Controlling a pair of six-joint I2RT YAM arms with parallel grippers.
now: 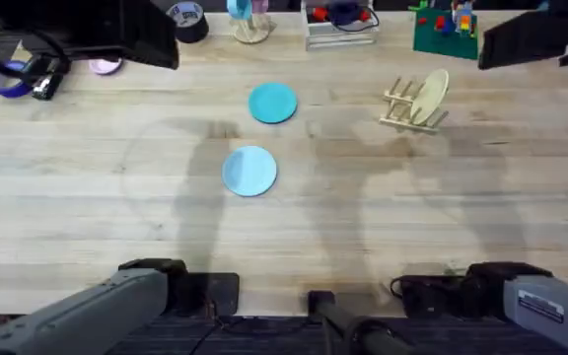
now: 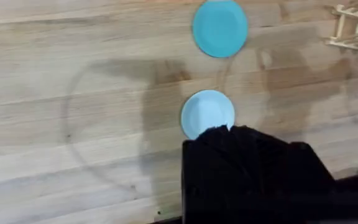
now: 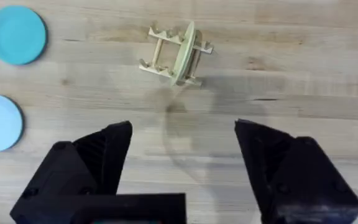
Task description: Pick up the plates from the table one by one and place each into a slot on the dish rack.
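Wooden table (image 1: 87, 207): teal plate (image 1: 272, 103), sky-blue plate (image 1: 249, 171) flat, edge-grip may slip; right gripper (image 3: 182, 168) spread, left gripper (image 2: 253, 174) unclear; dish rack (image 1: 414, 103) light, may tip.

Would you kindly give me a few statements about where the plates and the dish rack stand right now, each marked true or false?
1. The teal plate and the pale blue plate both lie flat on the table. True.
2. The dish rack holds no plate. False: a cream plate stands tilted in it.
3. The right hand is open with nothing between its fingers. True.
4. The teal plate lies nearer the arms' bases than the pale blue plate. False: the pale blue one is nearer.
5. The two plates overlap. False: bare table shows between them.
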